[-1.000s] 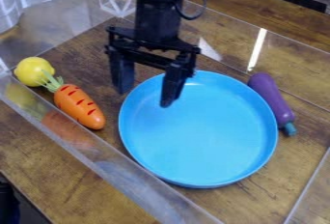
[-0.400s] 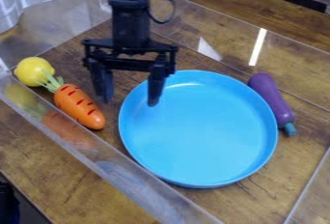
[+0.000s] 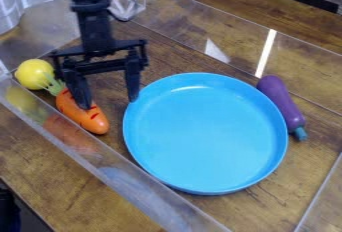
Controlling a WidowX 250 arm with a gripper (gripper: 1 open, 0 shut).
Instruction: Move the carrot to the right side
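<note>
While the gripper [image 3: 107, 88] stands wide open over the left part of the tabletop [image 3: 80, 181], the carrot [image 3: 84, 113] lies beneath and partly behind it, on the side of the finger nearer the tabletop's left edge. That finger covers some of the carrot's upper body, and whether the two touch cannot be told. The other finger comes down between the carrot and the blue plate [image 3: 205, 133], near the plate's rim. Nothing is seen held between the fingers.

Close beside the clear barrier [image 3: 134, 181] that runs along the tabletop's left edge, the carrot rests on its side, slanted, its leafy end toward the yellow lemon [image 3: 35, 73] and its tip toward the plate, apart from the rim. It is bright orange and tapered, with dark grooves across the body and a pale green stub at the thick end, the stub partly hidden by the gripper.
</note>
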